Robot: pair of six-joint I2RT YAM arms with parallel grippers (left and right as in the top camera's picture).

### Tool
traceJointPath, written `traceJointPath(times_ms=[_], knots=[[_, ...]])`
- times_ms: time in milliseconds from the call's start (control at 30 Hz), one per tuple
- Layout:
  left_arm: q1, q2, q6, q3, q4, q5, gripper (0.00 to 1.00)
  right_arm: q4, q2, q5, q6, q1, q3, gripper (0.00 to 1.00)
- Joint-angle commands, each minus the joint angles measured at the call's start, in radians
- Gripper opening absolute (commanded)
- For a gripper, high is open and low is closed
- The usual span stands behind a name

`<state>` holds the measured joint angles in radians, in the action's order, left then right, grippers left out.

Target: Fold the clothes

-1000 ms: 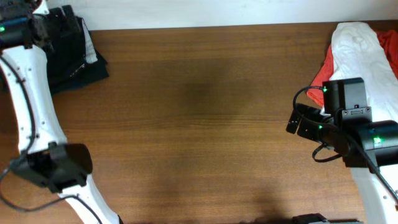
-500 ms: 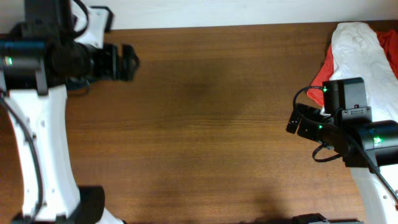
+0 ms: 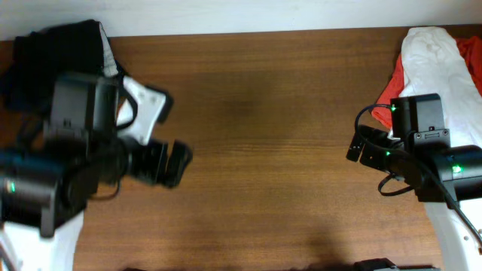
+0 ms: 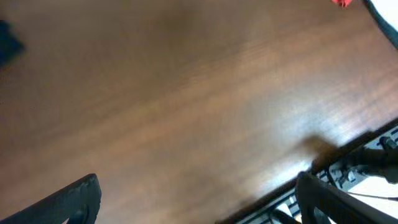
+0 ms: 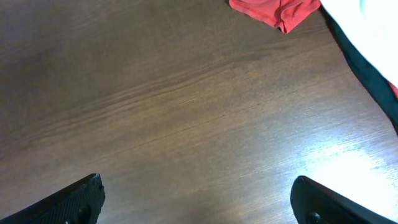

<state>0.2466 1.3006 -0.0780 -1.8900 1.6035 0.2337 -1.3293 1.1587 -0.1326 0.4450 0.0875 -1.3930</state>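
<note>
The black garment [image 3: 56,45] lies bunched at the table's back left corner, with a light grey part [image 3: 110,62] showing at its right edge. My left gripper [image 3: 177,164] is open and empty, hovering over bare wood to the right of and nearer than the garment. In the blurred left wrist view its fingers [image 4: 199,193] stand wide apart over the table, with a dark patch [image 4: 7,38] at the left edge. My right gripper [image 3: 361,150] is open and empty over bare wood at the right; its fingers [image 5: 199,193] are wide apart.
A white garment [image 3: 433,56] lies over a red garment [image 3: 390,84] at the back right corner; both show in the right wrist view, red [image 5: 277,11] and white [image 5: 367,28]. The brown wooden table [image 3: 263,113] spans the view.
My left arm has swung from the back left corner toward the front and right, uncovering the black garment. The right arm has not moved.
</note>
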Motion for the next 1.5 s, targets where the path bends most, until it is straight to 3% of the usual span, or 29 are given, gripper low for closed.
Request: traceJointPath(times_ms=[0,167,367,633,733,867,1000,1267,1467], knots=[[0.000,-0.108,0.040,0.230,-0.009,-0.002,0.99,0.002,0.000,-0.003,0.009,-0.004,0.000,0.99],[0.000,-0.131,0.040,0.381,0.047,0.002,0.99,0.002,0.000,-0.002,0.009,-0.004,0.000,0.99],[0.000,-0.129,0.040,0.389,0.043,0.009,0.99,0.002,0.000,-0.003,0.009,-0.004,0.000,0.99],[-0.001,-0.203,-0.033,0.605,-0.473,0.010,0.99,0.002,0.000,-0.003,0.009,-0.004,0.000,0.99],[-0.011,-0.349,-0.059,0.840,-0.698,0.003,0.99,0.002,0.000,-0.003,0.009,-0.004,0.000,0.99],[-0.128,-0.545,-0.059,1.060,-0.759,0.005,0.99,0.002,0.000,-0.003,0.009,-0.004,0.000,0.99],[-0.236,-0.740,-0.058,1.246,-0.912,0.014,0.99,0.002,0.000,-0.003,0.009,-0.004,0.000,0.99],[-0.250,-1.023,-0.058,1.672,-1.478,0.012,0.99,0.002,0.000,-0.002,0.009,-0.004,0.000,0.99],[-0.250,-1.255,0.018,1.827,-1.539,-0.109,0.99,0.002,0.000,-0.002,0.009,-0.004,0.000,0.99]])
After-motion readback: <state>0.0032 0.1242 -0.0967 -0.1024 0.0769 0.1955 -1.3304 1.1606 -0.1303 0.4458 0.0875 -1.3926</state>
